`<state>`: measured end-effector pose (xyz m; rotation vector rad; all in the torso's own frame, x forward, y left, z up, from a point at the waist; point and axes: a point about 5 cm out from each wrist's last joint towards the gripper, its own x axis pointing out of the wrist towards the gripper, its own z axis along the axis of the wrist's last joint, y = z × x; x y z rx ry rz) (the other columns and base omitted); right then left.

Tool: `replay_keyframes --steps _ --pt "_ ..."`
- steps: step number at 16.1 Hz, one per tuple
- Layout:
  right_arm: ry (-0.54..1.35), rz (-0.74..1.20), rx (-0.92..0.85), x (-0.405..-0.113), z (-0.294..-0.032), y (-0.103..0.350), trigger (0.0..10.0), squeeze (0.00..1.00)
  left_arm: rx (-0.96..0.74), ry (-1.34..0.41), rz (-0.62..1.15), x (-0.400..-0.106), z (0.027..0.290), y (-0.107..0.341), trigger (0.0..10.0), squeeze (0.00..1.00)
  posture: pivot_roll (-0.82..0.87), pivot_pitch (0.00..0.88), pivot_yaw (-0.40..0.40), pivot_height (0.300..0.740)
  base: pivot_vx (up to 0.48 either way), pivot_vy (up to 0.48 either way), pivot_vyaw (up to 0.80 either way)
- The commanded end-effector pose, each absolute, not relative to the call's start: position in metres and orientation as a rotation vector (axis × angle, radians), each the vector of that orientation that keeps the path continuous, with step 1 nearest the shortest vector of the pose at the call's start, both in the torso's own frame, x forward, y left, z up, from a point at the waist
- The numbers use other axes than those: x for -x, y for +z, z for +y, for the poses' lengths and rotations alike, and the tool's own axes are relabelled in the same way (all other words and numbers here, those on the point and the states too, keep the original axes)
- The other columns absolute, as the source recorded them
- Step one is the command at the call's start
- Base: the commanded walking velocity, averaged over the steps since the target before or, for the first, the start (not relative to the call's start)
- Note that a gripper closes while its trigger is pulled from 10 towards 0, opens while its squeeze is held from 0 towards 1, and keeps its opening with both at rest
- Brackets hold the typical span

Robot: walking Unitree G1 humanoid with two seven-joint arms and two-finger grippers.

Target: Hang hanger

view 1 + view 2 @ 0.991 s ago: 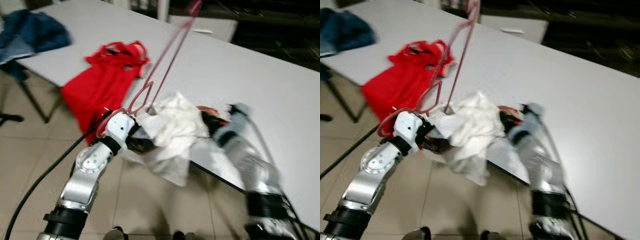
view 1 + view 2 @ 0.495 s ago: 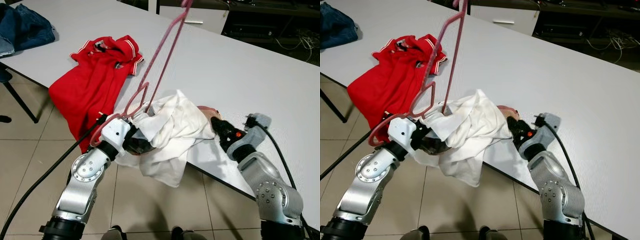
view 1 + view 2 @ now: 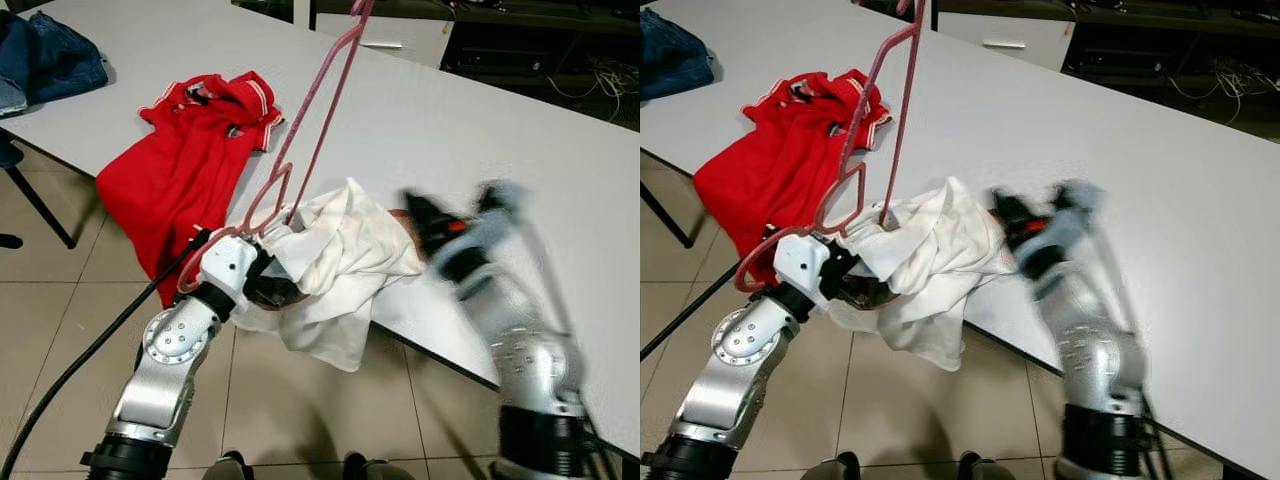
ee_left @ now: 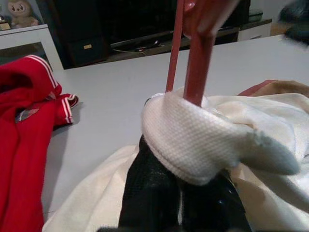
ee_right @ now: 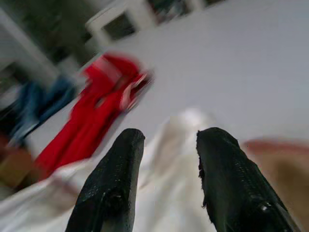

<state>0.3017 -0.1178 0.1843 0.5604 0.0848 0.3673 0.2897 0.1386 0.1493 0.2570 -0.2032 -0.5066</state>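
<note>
A pink wire hanger [image 3: 318, 110] rises from the lower left centre of the head view to the top edge, its lower end threaded through the collar of a white shirt [image 3: 335, 265]. The left gripper [image 4: 181, 193] is clamped at that collar, where shirt and hanger meet; cloth covers its fingertips. The shirt drapes over the near edge of a long white table [image 3: 480, 130] that crosses the frame diagonally. The right gripper [image 5: 166, 164], blurred, hovers right of the shirt with its fingers apart, holding nothing. A red polo shirt [image 3: 185, 165] lies at the left, blue jeans [image 3: 45, 60] in the upper left corner. Beige floor tiles [image 3: 60, 330] lie below, dark shelving at the top.
</note>
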Motion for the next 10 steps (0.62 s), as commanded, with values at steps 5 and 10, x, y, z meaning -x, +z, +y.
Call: replay_keyframes --steps 5,10 --pt "0.476 0.227 -0.528 -0.309 -0.073 0.163 10.0 0.00 -0.240 -0.512 -0.118 -0.291 0.136 0.135 10.0 0.00 0.05 0.216 -0.018 0.740 0.000 0.000 0.00" --pt "0.385 0.276 -0.479 -0.329 -0.063 0.157 10.0 0.00 -0.218 -0.485 -0.090 -0.289 0.140 0.128 10.0 0.00 0.07 0.223 -0.013 0.740 0.000 0.000 0.00"
